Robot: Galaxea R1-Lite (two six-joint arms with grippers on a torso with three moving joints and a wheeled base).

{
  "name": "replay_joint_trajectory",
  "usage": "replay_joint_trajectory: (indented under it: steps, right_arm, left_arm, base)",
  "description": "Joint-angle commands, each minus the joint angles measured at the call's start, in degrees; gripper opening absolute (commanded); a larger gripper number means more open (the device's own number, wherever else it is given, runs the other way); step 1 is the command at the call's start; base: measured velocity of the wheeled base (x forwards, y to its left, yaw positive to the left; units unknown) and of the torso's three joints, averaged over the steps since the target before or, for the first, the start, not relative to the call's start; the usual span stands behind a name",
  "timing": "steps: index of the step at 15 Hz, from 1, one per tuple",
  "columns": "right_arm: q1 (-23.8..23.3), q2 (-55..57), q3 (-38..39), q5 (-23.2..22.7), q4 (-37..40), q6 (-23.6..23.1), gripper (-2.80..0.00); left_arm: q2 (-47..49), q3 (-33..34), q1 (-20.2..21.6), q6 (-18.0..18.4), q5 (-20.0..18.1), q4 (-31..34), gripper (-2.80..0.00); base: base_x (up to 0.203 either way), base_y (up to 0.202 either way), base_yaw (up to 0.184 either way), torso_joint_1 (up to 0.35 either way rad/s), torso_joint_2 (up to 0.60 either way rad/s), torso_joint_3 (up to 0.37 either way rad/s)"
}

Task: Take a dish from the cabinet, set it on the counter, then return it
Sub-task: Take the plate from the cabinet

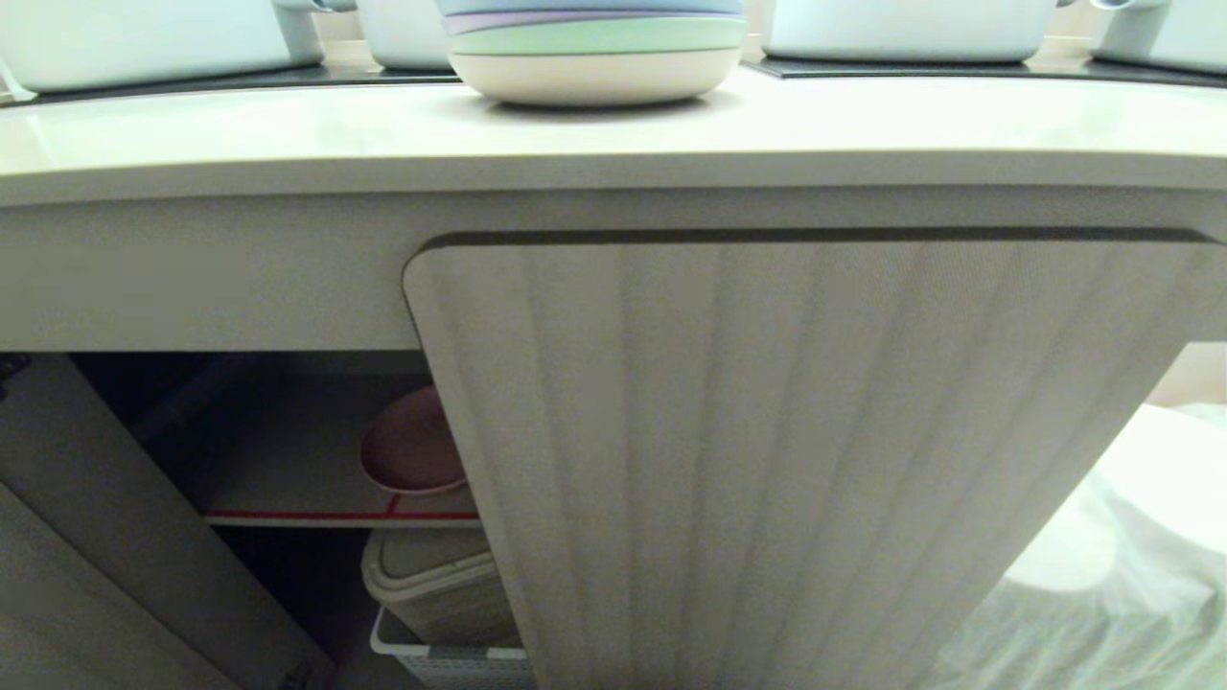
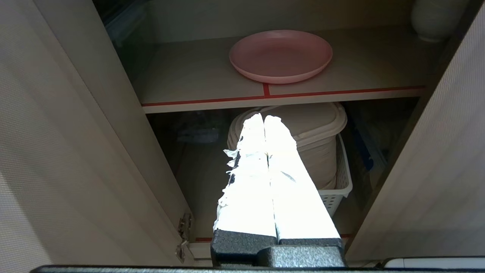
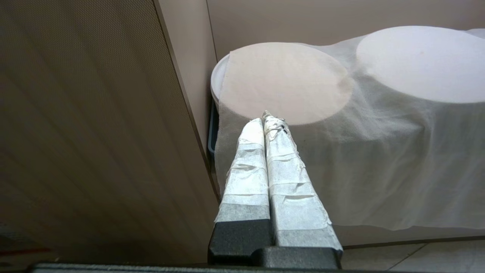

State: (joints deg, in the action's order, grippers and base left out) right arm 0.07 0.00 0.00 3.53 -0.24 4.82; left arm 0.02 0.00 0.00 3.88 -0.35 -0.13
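The pink dish [image 2: 280, 56] sits on the cabinet's red-edged shelf [image 2: 197, 81], untouched; the left gripper [image 2: 264, 118] hangs outside, fingers pressed together, empty; the right gripper [image 3: 264, 118], likewise closed, faces cloth-covered discs [image 3: 288, 81].

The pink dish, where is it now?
The pink dish lies on the cabinet's red-edged shelf, above a lidded tub; lower left in head view.
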Motion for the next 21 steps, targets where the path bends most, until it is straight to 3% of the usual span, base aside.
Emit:
replay_joint_trajectory:
  steps: [1,21]
  right_arm:
    - [0.0,0.0,0.0,0.0,0.0,0.1,-2.80]
    - [0.0,0.0,0.0,0.0,0.0,0.1,-2.80]
  left_arm:
    - [0.1,0.0,0.0,0.1,-0.1,0.0,-2.80]
    - [0.1,0.0,0.0,-0.9,0.1,0.2,-2.80]
  base:
    - [0.000,0.000,0.000,0.000,0.00,0.000]
    - [-0.013,0.000,0.000,0.001,0.00,0.000]
